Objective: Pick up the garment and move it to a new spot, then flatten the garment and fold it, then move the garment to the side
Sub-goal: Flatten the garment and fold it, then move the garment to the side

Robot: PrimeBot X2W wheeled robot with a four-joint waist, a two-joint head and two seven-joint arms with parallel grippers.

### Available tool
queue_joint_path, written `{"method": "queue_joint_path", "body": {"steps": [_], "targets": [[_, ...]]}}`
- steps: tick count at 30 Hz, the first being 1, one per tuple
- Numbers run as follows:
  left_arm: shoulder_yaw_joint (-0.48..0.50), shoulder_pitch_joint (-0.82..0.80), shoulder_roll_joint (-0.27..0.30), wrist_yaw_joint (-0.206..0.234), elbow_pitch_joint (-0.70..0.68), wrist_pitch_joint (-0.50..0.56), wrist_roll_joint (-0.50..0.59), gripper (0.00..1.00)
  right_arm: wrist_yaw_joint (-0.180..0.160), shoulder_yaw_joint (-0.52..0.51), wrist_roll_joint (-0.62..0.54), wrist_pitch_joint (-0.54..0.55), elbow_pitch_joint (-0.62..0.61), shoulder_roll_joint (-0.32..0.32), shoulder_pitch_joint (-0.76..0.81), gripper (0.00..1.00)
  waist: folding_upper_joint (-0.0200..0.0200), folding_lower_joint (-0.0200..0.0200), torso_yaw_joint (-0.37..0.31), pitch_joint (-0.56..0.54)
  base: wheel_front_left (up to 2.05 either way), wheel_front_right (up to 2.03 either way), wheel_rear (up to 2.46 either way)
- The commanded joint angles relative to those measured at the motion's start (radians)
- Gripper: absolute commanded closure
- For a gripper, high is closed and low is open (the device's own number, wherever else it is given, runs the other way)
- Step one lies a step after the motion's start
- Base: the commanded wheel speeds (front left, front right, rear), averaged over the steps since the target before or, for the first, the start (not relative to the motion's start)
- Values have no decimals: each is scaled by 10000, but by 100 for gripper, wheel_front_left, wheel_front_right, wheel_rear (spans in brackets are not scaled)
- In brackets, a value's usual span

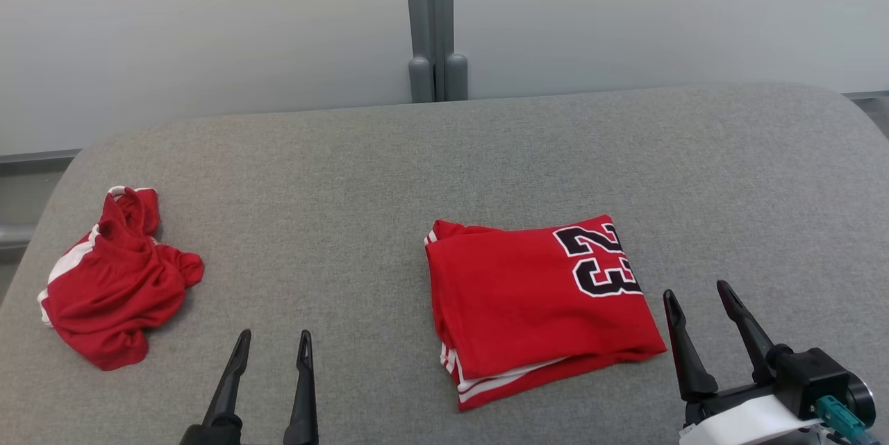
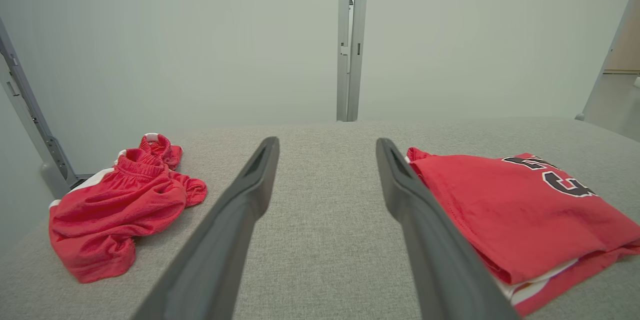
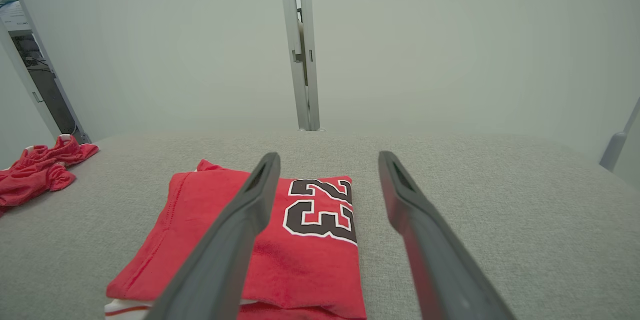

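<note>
On grey surface (image 1: 389, 153), two red garments (image 1: 538, 306) (image 1: 114, 285)

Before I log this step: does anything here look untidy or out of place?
Yes. The red garment at the left of the grey surface lies crumpled in a heap, while the jersey numbered 23 is neatly folded. Nothing looks damaged.

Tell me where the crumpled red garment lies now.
In the head view the crumpled red garment lies at the left edge of the grey surface, left of the left claw and well apart from the folded jersey.
</note>
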Motion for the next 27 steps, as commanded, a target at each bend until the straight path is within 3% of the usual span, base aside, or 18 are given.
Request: {"method": "queue_joint_path", "body": {"steps": [1, 27], "targets": [[31, 113, 6, 33, 18, -27, 0, 0, -6, 7, -59, -23, 13, 14, 50, 0, 0, 0, -3, 0, 0, 0, 0], [53, -84, 6, 88, -1, -27, 115, 0, -6, 93, -2, -24, 29, -35, -64, 0, 0, 0, 36, 123, 0, 0, 0]]}}
